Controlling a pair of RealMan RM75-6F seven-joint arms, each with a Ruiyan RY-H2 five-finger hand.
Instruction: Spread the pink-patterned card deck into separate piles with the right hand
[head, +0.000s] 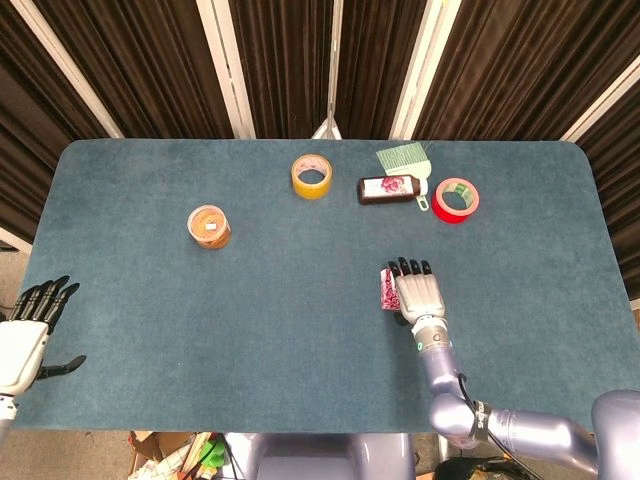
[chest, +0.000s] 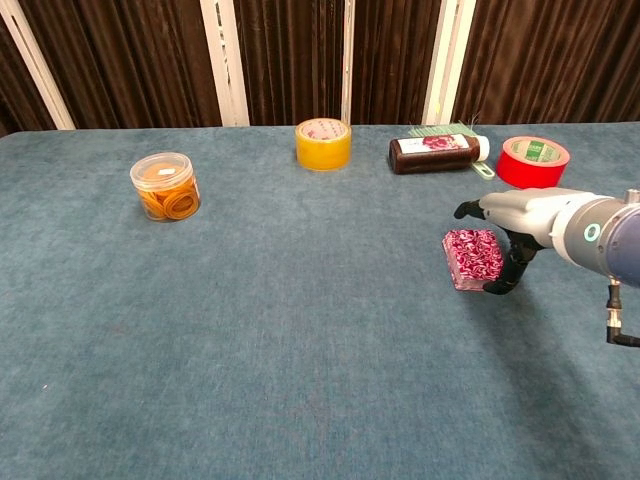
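Note:
The pink-patterned card deck (head: 386, 290) (chest: 473, 257) lies as one stack on the blue table (head: 300, 300), right of centre. My right hand (head: 417, 292) (chest: 525, 215) sits just right of the deck and slightly above it, fingers stretched out flat toward the far side. Its thumb (chest: 505, 278) reaches down to the deck's near right corner and seems to touch it. The hand holds nothing. My left hand (head: 25, 335) hangs off the table's front left edge, fingers spread and empty; the chest view does not show it.
Along the far side stand a yellow tape roll (head: 311, 177) (chest: 323, 143), a brown bottle lying down (head: 390, 188) (chest: 435, 153), a green brush (head: 403, 156) and a red tape roll (head: 456, 200) (chest: 532, 161). A clear jar with orange contents (head: 209, 226) (chest: 165, 186) stands at the left.

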